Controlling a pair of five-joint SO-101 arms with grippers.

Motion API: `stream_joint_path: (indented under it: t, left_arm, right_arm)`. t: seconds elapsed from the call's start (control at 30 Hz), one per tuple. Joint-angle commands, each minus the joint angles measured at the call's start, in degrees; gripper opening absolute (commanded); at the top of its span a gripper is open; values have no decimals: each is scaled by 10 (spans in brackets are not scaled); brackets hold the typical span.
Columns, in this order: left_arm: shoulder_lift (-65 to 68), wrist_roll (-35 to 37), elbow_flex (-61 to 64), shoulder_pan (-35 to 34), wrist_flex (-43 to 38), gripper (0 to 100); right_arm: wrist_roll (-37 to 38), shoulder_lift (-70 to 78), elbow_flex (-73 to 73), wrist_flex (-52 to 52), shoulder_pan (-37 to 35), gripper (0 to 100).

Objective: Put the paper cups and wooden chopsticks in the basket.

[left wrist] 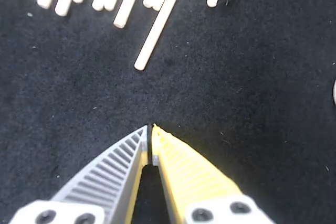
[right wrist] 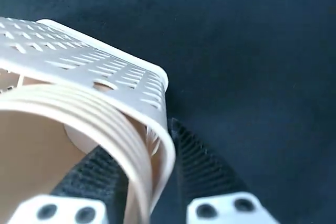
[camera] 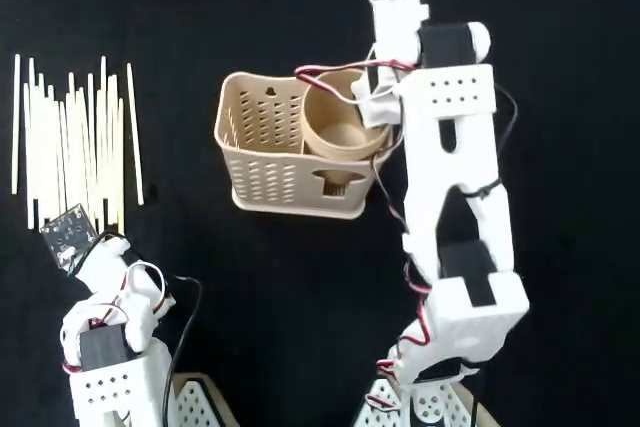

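One basket stood on the black surface, with its long side running left to right. In its right end stood one nested stack of paper cups, mouth up; about five rims were visible. The right end effector pinched the wall of this stack at the rim. About twenty wooden chopsticks lay flat, well apart to the left of the basket, almost parallel, their long axis pointing away from the arms. The left end effector was pressed together, empty, near their closer ends.
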Motion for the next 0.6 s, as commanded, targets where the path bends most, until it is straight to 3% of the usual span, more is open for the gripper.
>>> stream_joint_path:
  t: [0.0,0.17,0.57]
  left_arm:
    - [-3,4,9,4,3,30]
    - [-3,4,9,4,3,30]
    - [-3,4,9,4,3,30]
  right_arm:
    - [43,-7,-67,18,11,139]
    - [60,-43,-116,18,8,302]
    - [57,-211,-124,18,10,311]
